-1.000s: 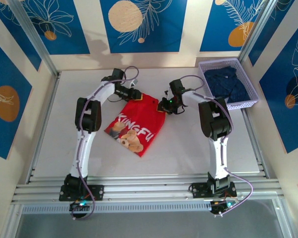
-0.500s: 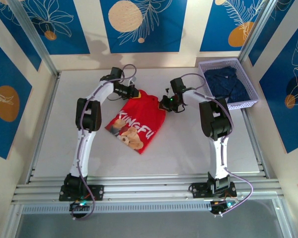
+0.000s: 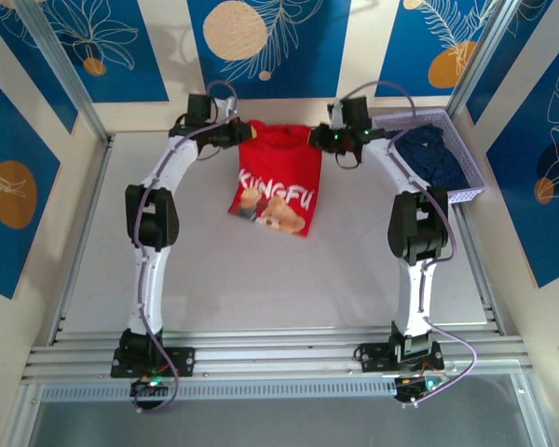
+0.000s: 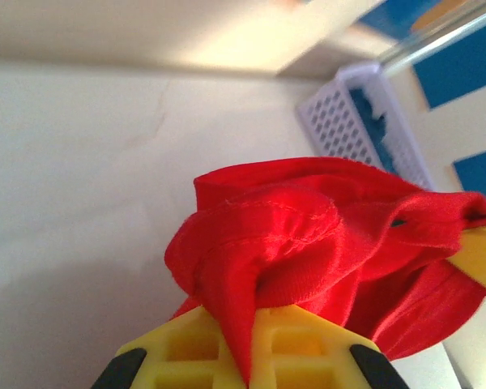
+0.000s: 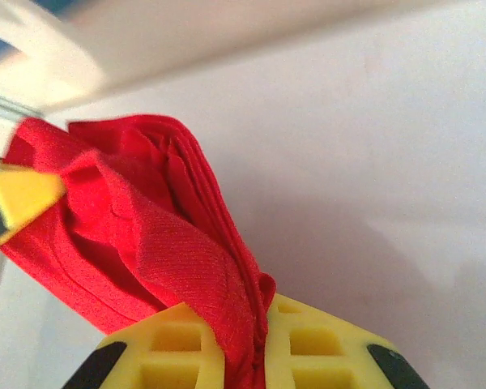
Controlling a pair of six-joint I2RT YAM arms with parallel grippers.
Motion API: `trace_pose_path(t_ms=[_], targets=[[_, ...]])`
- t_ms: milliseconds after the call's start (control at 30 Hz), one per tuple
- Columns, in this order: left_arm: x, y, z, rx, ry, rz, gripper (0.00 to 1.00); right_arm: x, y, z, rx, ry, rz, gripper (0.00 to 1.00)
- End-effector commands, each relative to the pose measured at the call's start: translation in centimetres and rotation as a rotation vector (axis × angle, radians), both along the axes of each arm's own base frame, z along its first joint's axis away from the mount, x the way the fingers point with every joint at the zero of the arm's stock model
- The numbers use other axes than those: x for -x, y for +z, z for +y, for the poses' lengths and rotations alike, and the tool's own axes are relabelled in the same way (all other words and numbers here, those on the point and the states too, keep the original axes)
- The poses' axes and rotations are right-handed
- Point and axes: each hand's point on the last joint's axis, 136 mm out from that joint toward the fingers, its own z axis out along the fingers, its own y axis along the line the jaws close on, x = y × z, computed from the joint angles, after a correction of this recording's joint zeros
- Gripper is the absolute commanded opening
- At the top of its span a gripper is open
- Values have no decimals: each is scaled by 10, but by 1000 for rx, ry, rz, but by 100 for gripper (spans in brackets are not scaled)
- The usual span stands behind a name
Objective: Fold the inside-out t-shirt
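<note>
Left end effector [image 3: 243, 134]: clamped together on the t-shirt [image 3: 278, 172], at the garment's upper left corner as the overhead camera sees it. In the left wrist view the yellow fingers [image 4: 178, 348] of this end effector [image 4: 239, 344] are closed, with a bunched fold of red cloth [image 4: 308, 235] pinched between them and spilling over the top.

Right end effector [image 3: 320, 139]: likewise clamped on the t-shirt, at the upper right corner. In the right wrist view the end effector [image 5: 255, 344] has a thick gather of red fabric [image 5: 138, 235] squeezed in the seam between its yellow fingers [image 5: 316, 344].

T-shirt: held at the far side of the counter [image 3: 261, 289], close to the back wall, its top edge spanning the gap between the two end effectors. The printed face is turned towards the overhead camera, with white lettering above a tan-and-white picture. The cloth falls from the two grips towards the near side. Whether the lower hem touches the counter cannot be determined.

Surroundings: a pale lilac perforated basket [image 3: 472, 179] sits at the far right corner of the counter, just beside the right arm, and contains dark navy clothing [image 3: 429, 154]. The basket [image 4: 340, 113] is also seen in the left wrist view, beyond the red cloth
</note>
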Motion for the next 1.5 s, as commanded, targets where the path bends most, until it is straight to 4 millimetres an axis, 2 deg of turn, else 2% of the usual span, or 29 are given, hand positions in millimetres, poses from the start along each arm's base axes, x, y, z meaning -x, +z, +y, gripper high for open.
trace_pose_path(t_ms=[0,67,133,233,400,500,667,767,833,933,1033,1200,1467], targets=[[-16,90,14,63,92,-202,0,-24,75,-1,1,32,-226,0],[-15,105,14,82,99,-223,0,-26,99,5,8,76,-304,0],[-9,109,12,87,85,-221,0,-20,112,14,15,127,-352,0],[8,106,10,81,62,-207,0,-4,112,24,36,199,-369,0],[48,76,13,86,61,-166,0,41,69,32,81,256,-281,0],[85,51,18,97,72,-105,0,83,43,35,82,273,-212,0],[173,9,24,73,86,1,0,164,-7,40,56,311,-42,0],[219,-17,23,28,81,48,0,200,-30,35,51,311,53,0],[241,-32,22,2,77,76,0,212,-40,32,46,308,99,0],[260,-52,24,-36,86,94,0,215,-53,31,63,316,129,0],[262,-73,30,-78,111,118,1,205,-65,31,96,316,156,0],[249,-96,37,-141,163,144,2,178,-94,37,158,324,234,0],[212,-116,41,-234,188,136,4,137,-130,41,225,319,300,3]])
